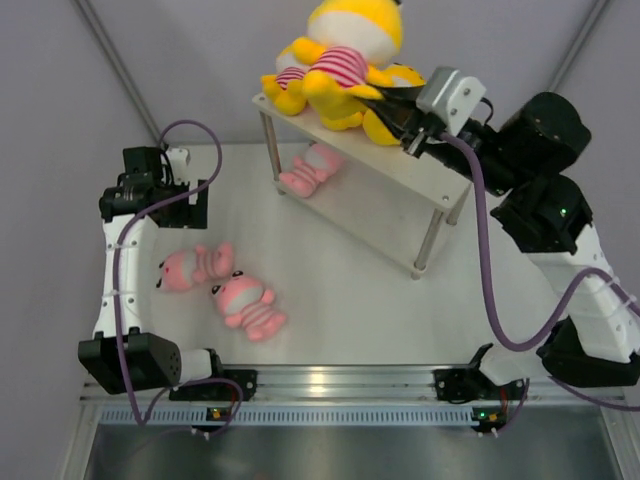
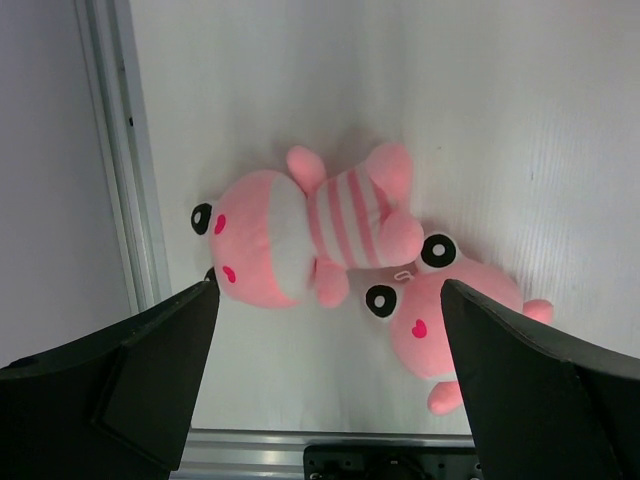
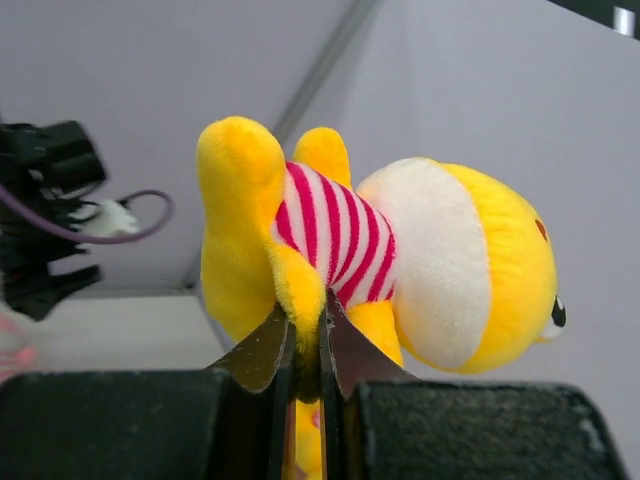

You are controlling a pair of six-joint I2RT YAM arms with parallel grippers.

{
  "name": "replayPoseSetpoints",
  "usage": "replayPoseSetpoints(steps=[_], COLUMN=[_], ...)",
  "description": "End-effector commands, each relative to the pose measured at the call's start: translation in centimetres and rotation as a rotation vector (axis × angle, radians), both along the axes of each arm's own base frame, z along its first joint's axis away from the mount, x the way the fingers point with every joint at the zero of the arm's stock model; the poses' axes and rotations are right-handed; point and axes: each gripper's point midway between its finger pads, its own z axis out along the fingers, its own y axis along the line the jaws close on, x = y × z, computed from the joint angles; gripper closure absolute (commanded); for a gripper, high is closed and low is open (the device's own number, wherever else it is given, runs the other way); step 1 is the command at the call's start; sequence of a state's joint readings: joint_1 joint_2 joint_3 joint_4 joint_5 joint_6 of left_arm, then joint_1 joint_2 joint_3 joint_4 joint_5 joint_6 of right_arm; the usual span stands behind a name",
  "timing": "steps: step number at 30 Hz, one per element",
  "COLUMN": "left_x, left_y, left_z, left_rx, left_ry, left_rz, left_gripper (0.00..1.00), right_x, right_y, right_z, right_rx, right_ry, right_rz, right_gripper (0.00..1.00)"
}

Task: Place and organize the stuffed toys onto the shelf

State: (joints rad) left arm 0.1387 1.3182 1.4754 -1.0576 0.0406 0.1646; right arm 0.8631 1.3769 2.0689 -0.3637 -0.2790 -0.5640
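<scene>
The shelf [image 1: 400,172] stands slantwise on the far half of the bench [image 1: 380,310], its long top board running from the far middle toward the right edge. A cluster of yellow stuffed toys [image 1: 345,70] is heaped at the far-left end of that board. The right gripper [image 1: 388,108] reaches into the heap from the right. In the right wrist view the right gripper [image 3: 308,330] has its fingers pressed together on a stubby yellow limb of one yellow toy [image 3: 420,260], whose striped body and white-fronted head rise just past the fingertips. From overhead I cannot tell whether that toy rests on the board or hangs clear of it. A pink stuffed toy [image 1: 310,170] lies under the left end of the top board, half poking out toward the left. Whether it lies on a lower board or on the bench itself is unclear. Two more pink toys lie on the bench near the near-left corner, touching each other: one [image 2: 290,235] on its back with striped belly up, the other [image 2: 440,320] just beside it, toward the near edge. The left gripper [image 2: 328,290] hangs above this pair with its fingers [image 2: 130,385] spread wide apart, gripping nothing, apart from both toys
</scene>
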Motion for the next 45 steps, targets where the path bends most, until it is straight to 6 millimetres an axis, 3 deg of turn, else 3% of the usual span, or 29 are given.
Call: replayPoseSetpoints(steps=[1,3,5,6,8,9,12,14,18,22,26,32,33,35,38,45], left_x=[1.1,1.2,1.4,1.6,1.7,1.7,1.9,1.9,1.6,1.1,1.0,0.7,0.6,0.6,0.2,-1.3], left_y=[-0.4,-0.6,-1.0,-1.1,-1.3,-1.4,-1.4,-1.5,-1.4,-1.5,-1.4,-0.7,-0.4,0.3,2.6,5.7], left_z=[0.3,0.2,-0.1,-0.3,-0.5,-0.6,-0.7,-0.6,-0.5,-0.6,-0.8,-1.3,-2.0,-3.2,-6.2,-12.9], left_rx=[-0.015,-0.023,-0.037,-0.043,-0.049,-0.054,-0.054,-0.055,-0.042,-0.041,-0.031,0.007,0.022,0.052,0.136,0.052], left_ry=[-0.045,-0.042,-0.034,-0.027,-0.023,-0.02,-0.016,-0.018,-0.025,-0.024,-0.021,-0.001,0.022,0.054,0.16,0.36], left_rz=[-0.038,-0.05,-0.066,-0.073,-0.091,-0.098,-0.106,-0.112,-0.119,-0.126,-0.126,-0.124,-0.119,-0.122,-0.07,0.001], left_gripper=[0.01,0.01,0.01,0.01,0.01,0.01,0.01,0.01,0.01,0.01,0.01,0.01,0.01,0.01,0.01,0.01], right_x=[6.1,8.6,8.7,8.6,7.9,7.4,6.6,6.4,7.3,7.1,7.5,7.2,7.0,6.5,6.0,4.5], right_y=[-7.1,-10.2,-13.4,-15.2,-15.8,-16.3,-16.1,-15.7,-16.9,-16.4,-16.9,-17.5,-17.7,-17.7,-18.0,-17.6], right_z=[-1.3,-4.8,-5.9,-7.6,-9.1,-10.9,-13.3,-14.3,-16.4,-18.3,-18.6,-17.3,-16.4,-15.3,-14.1,-12.8], right_rx=[-0.043,-0.131,-0.125,-0.133,-0.128,-0.147,-0.187,-0.224,-0.333,-0.398,-0.381,-0.335,-0.313,-0.283,-0.248,-0.21], right_ry=[0.014,0.084,0.12,0.145,0.167,0.175,0.169,0.19,0.255,0.301,0.333,0.343,0.331,0.319,0.293,0.265], right_rz=[-0.481,-0.63,-0.732,-0.778,-0.755,-0.746,-0.685,-0.636,-0.658,-0.575,-0.566,-0.59,-0.594,-0.591,-0.599,-0.551], right_gripper=[1.0,1.0,1.0,1.0,1.0,1.0,1.0,1.0,1.0,0.98,0.84,0.43,0.31,0.22,0.16,0.11])
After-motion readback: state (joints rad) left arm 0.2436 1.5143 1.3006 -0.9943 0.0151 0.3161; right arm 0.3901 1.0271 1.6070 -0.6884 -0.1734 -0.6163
